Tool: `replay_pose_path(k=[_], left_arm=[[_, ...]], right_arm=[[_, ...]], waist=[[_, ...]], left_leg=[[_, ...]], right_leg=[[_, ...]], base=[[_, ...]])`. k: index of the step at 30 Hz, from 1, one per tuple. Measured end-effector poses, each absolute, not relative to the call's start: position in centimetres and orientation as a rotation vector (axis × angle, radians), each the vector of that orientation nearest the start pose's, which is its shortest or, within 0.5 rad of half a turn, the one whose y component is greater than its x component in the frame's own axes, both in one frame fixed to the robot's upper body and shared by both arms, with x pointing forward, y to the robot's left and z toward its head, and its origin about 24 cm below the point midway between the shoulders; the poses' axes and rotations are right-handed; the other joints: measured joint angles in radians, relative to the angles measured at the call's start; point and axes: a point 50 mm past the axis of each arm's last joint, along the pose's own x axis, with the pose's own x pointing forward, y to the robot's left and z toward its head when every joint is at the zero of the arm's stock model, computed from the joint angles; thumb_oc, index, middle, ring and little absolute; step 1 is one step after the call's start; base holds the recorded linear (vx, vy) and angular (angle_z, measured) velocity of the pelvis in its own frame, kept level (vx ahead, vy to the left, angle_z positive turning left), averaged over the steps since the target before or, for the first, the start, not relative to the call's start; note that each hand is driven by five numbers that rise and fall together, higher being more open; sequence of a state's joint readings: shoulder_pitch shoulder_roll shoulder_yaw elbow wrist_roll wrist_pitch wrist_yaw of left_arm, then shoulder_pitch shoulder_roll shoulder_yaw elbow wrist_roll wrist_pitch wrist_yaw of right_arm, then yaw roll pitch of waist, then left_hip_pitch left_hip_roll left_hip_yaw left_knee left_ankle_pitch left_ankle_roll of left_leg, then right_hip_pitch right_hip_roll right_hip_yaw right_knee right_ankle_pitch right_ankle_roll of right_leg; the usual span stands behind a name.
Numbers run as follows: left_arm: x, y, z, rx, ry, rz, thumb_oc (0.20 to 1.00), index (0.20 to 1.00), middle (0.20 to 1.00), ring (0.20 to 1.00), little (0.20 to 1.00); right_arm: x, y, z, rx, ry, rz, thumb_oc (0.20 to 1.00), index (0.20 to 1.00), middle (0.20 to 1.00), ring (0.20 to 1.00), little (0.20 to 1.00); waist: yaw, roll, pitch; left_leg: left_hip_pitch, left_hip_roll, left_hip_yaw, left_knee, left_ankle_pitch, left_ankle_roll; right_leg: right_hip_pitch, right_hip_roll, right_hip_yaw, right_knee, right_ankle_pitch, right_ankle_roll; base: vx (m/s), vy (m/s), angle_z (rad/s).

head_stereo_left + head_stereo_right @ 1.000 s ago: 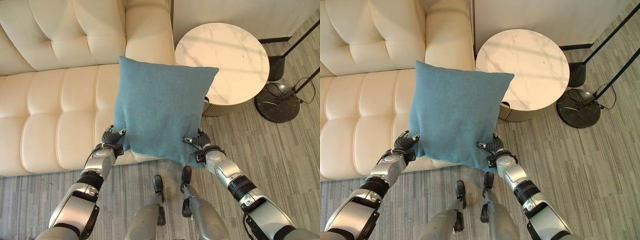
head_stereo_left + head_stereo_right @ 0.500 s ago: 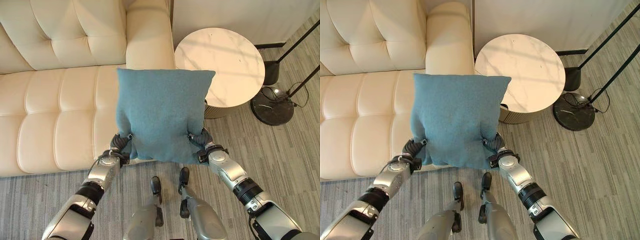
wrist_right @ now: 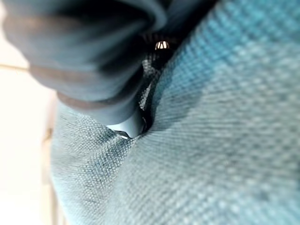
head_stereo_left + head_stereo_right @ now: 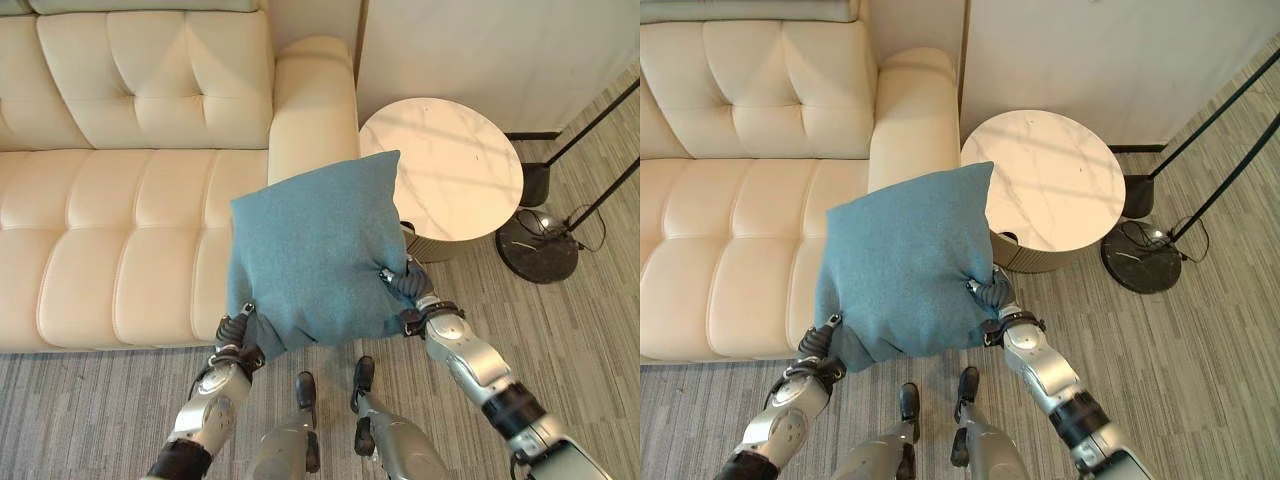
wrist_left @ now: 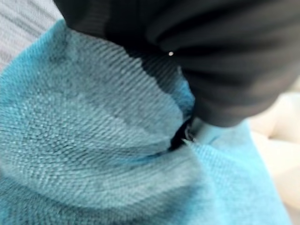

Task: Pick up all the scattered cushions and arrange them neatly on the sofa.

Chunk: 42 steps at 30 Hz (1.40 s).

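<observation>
Left eye view: blue cushion [image 4: 312, 255] is hanging in the air in front of the cream sofa [image 4: 110, 250], tilted, its upper corner overlapping the round marble table [image 4: 455, 165]. Left hand [image 4: 236, 335] is pinching the cushion's lower left corner; right hand [image 4: 405, 288] is digging into the right edge, fabric puckering around it.

Right eye view: same scene; floor lamp base [image 4: 1140, 262] is sitting beside the table.

Left wrist view: cloth is bunching against the dark cover, fingers mostly buried.

Right wrist view: same, cover pressing into a deep dent, fingertips hidden.

Cushion looks soft, light, squashy and not fragile; the weave is giving decent friction, so gripping at opposite edges or corners seems best. Its back face is hidden.
</observation>
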<state>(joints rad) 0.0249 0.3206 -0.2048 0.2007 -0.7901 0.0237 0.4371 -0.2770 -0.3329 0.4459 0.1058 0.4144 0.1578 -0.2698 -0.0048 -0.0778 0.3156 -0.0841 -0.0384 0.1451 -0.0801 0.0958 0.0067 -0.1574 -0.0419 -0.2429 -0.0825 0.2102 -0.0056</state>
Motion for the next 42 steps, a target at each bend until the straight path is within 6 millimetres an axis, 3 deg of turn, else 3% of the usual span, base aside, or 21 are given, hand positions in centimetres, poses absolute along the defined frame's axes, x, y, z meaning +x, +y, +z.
replay_pose_path(k=[6, 8, 11, 12, 14, 15, 16, 18, 21, 25, 26, 27, 28, 29, 32, 34, 38, 42], left_arm=[[20.6, 20.2, -1.6, -0.341, 0.387, 0.376, 0.200, 0.200, 0.200, 0.200, 0.200], [20.5, 20.1, -1.6, -0.345, 0.388, 0.375, 0.200, 0.200, 0.200, 0.200, 0.200], [20.3, 19.5, -1.3, -0.368, 0.382, 0.363, 0.200, 0.200, 0.200, 0.200, 0.200], [20.1, 19.2, -0.8, -0.354, 0.364, 0.347, 0.200, 0.200, 0.200, 0.200, 0.200], [20.1, 19.2, -0.4, -0.344, 0.347, 0.322, 0.200, 0.200, 0.200, 0.200, 0.200], [20.0, 19.2, -0.3, -0.340, 0.342, 0.319, 0.200, 0.200, 0.200, 0.200, 0.200], [20.0, 19.6, -0.2, -0.321, 0.330, 0.334, 0.200, 0.200, 0.200, 0.200, 0.200], [19.4, 19.7, -0.6, -0.338, 0.344, 0.355, 0.200, 0.200, 0.200, 0.200, 0.200], [19.2, 19.3, -0.9, -0.333, 0.357, 0.334, 0.200, 0.200, 0.200, 0.200, 0.200], [18.5, 18.5, -1.6, -0.317, 0.402, 0.303, 0.200, 0.200, 0.200, 0.200, 0.200], [18.4, 18.5, -1.7, -0.317, 0.411, 0.303, 0.200, 0.200, 0.200, 0.200, 0.200], [18.5, 18.5, -1.6, -0.313, 0.408, 0.301, 0.200, 0.200, 0.200, 0.200, 0.200], [18.7, 18.9, -1.4, -0.302, 0.399, 0.303, 0.200, 0.200, 0.200, 0.200, 0.200], [18.8, 19.2, -1.3, -0.288, 0.394, 0.299, 0.200, 0.200, 0.200, 0.200, 0.200], [18.9, 18.9, -1.3, -0.299, 0.393, 0.289, 0.200, 0.200, 0.200, 0.200, 0.200], [19.1, 18.3, -1.2, -0.322, 0.388, 0.278, 0.200, 0.200, 0.200, 0.200, 0.200], [20.2, 18.0, -0.4, -0.318, 0.349, 0.250, 0.200, 0.200, 0.200, 0.200, 0.200], [19.4, 18.6, -0.8, -0.296, 0.369, 0.266, 0.200, 0.200, 0.200, 0.200, 0.200]], right_arm=[[26.3, -12.6, 4.0, -0.031, 0.173, 0.208, 0.200, 0.200, 0.200, 0.200, 0.200], [26.0, -12.8, 3.6, -0.030, 0.188, 0.209, 0.200, 0.200, 0.200, 0.200, 0.200], [25.8, -13.6, 3.4, -0.032, 0.196, 0.194, 0.200, 0.200, 0.200, 0.200, 0.200], [25.4, -14.3, 3.1, -0.041, 0.212, 0.178, 0.200, 0.200, 0.200, 0.200, 0.200], [24.7, -15.0, 2.8, -0.038, 0.221, 0.168, 0.200, 0.200, 0.200, 0.200, 0.200], [24.7, -15.0, 3.0, -0.040, 0.213, 0.168, 0.200, 0.200, 0.200, 0.200, 0.200], [24.6, -14.9, 2.9, -0.044, 0.212, 0.173, 0.200, 0.200, 0.200, 0.200, 0.200], [24.4, -14.9, 2.8, -0.045, 0.220, 0.185, 0.200, 0.200, 0.200, 0.200, 0.200], [23.7, -15.8, 2.2, -0.052, 0.248, 0.166, 0.200, 0.200, 0.200, 0.200, 0.200], [23.1, -16.8, 1.7, -0.050, 0.277, 0.145, 0.200, 0.200, 0.200, 0.200, 0.200], [23.1, -16.9, 1.6, -0.056, 0.279, 0.149, 0.200, 0.200, 0.200, 0.200, 0.200], [23.0, -16.8, 1.5, -0.052, 0.284, 0.147, 0.200, 0.200, 0.200, 0.200, 0.200], [23.0, -16.6, 1.5, -0.046, 0.284, 0.152, 0.200, 0.200, 0.200, 0.200, 0.200], [23.0, -16.4, 1.6, -0.039, 0.276, 0.154, 0.200, 0.200, 0.200, 0.200, 0.200], [22.9, -16.5, 2.0, -0.042, 0.262, 0.154, 0.200, 0.200, 0.200, 0.200, 0.200], [22.9, -17.0, 2.3, -0.055, 0.252, 0.144, 0.200, 0.200, 0.200, 0.200, 0.200], [23.0, -17.7, 2.8, -0.040, 0.227, 0.092, 0.200, 0.200, 0.200, 0.200, 0.200], [23.1, -17.0, 2.9, -0.022, 0.218, 0.117, 0.200, 0.200, 0.200, 0.200, 0.200]], waist=[[0.014, 0.000, -0.001], [0.014, 0.000, 0.000], [0.009, 0.043, 0.001], [0.016, 0.048, -0.007], [0.043, 0.040, -0.022], [0.047, 0.038, -0.024], [0.053, 0.044, -0.025], [0.067, 0.046, -0.028], [0.060, 0.052, -0.033], [0.066, 0.068, -0.030], [0.068, 0.090, -0.031], [0.069, 0.092, -0.029], [0.070, 0.063, -0.025], [0.074, 0.011, -0.019], [0.055, 0.001, -0.019], [0.031, 0.044, -0.023], [0.016, 0.068, -0.020], [0.042, 0.080, -0.024]], left_leg=[[0.006, 0.000, -0.002, 0.001, -0.004, -0.005], [-0.001, 0.006, -0.003, 0.004, -0.014, 0.011], [-0.001, 0.050, -0.029, 0.004, 0.009, 0.052], [0.001, 0.060, -0.045, 0.002, 0.014, 0.048], [-0.003, 0.064, -0.065, 0.004, 0.034, 0.021], [-0.007, 0.065, -0.074, 0.005, 0.041, 0.013], [-0.017, 0.081, -0.077, 0.010, 0.047, 0.003], [-0.024, 0.094, -0.083, 0.020, 0.062, -0.017], [-0.049, 0.111, -0.115, 0.039, 0.093, -0.065], [-0.064, 0.140, -0.172, 0.051, 0.121, -0.109], [-0.065, 0.154, -0.159, 0.046, 0.106, -0.127], [-0.077, 0.160, -0.151, 0.048, 0.054, -0.109], [-0.094, 0.149, -0.100, 0.073, -0.018, -0.117], [-0.107, 0.104, -0.068, 0.136, -0.033, -0.085], [-0.087, 0.093, 0.020, 0.273, -0.090, -0.058], [-0.007, 0.122, 0.042, 0.201, -0.064, -0.053], [-0.006, 0.092, 0.055, 0.034, -0.005, -0.006], [0.002, 0.066, 0.054, 0.005, -0.010, -0.005]], right_leg=[[0.010, -0.001, 0.007, 0.001, -0.011, 0.017], [0.006, 0.000, 0.010, 0.010, -0.016, 0.024], [-0.028, 0.016, 0.031, 0.156, -0.116, 0.036], [-0.011, -0.005, 0.062, 0.242, -0.183, 0.053], [0.067, -0.038, 0.123, 0.225, -0.257, 0.090], [0.095, -0.035, 0.140, 0.186, -0.265, 0.097], [0.129, -0.011, 0.133, 0.110, -0.219, 0.070], [0.165, 0.024, 0.130, 0.047, -0.194, 0.052], [0.197, 0.050, 0.066, 0.022, -0.187, 0.036], [0.197, 0.090, -0.018, 0.069, -0.238, -0.002], [0.200, 0.107, -0.039, 0.097, -0.248, -0.019], [0.181, 0.106, -0.055, 0.125, -0.272, -0.051], [0.163, 0.074, -0.069, 0.129, -0.271, -0.069], [0.137, 0.013, -0.079, 0.130, -0.246, -0.086], [0.146, -0.028, -0.120, 0.104, -0.206, -0.056], [0.146, -0.012, -0.180, 0.114, -0.209, -0.039], [0.135, -0.035, -0.309, 0.136, -0.223, -0.005], [0.134, -0.058, -0.319, 0.137, -0.219, 0.019]], base=[[-0.09, -0.021, 0.00], [-0.15, -0.099, -0.02], [-0.06, -0.138, 0.20], [-0.04, -0.132, 0.43], [-0.14, -0.233, 0.35], [-0.27, -0.344, 0.35], [-0.24, -0.279, 0.22], [-0.33, -0.362, 0.18], [-0.38, -0.282, 0.74], [-0.24, -0.109, 0.69], [-0.20, -0.069, 0.38], [-0.18, -0.058, 0.42], [-0.17, -0.068, 0.36], [-0.15, -0.048, 0.29], [-0.07, 0.020, 0.47], [-0.05, 0.075, 0.80], [-0.02, 0.189, 1.09], [0.04, 0.204, 0.31]])
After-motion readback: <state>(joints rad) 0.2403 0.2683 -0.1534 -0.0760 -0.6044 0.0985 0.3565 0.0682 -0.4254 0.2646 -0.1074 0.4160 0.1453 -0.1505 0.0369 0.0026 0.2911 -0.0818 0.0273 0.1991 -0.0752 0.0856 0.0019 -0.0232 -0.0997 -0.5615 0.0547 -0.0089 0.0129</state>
